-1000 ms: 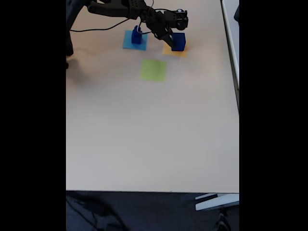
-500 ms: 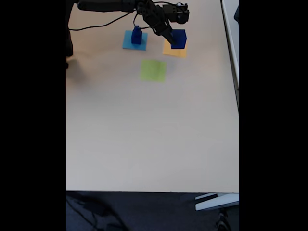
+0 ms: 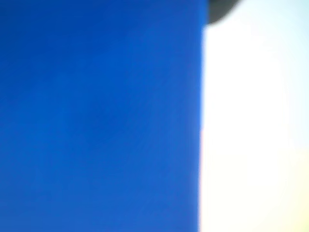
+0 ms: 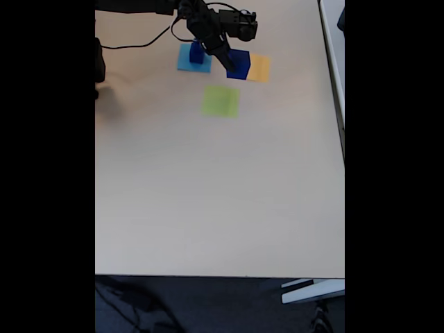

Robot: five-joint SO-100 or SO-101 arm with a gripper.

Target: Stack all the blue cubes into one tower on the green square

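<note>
Gripping the larger blue cube (image 4: 238, 64), the gripper (image 4: 231, 64) hangs at the far end of the table (image 4: 208, 194) in the fixed view, its black arm (image 4: 149, 7) reaching in from the far left. That cube sits just left of the orange-yellow square (image 4: 259, 67). A smaller blue cube (image 4: 197, 53) stands on the light-blue square (image 4: 190, 59), partly hidden by the arm. Nearer lies the green square (image 4: 221, 101), bare. Blurred blue cube face (image 3: 96, 116) covers the left of the wrist view.
</note>
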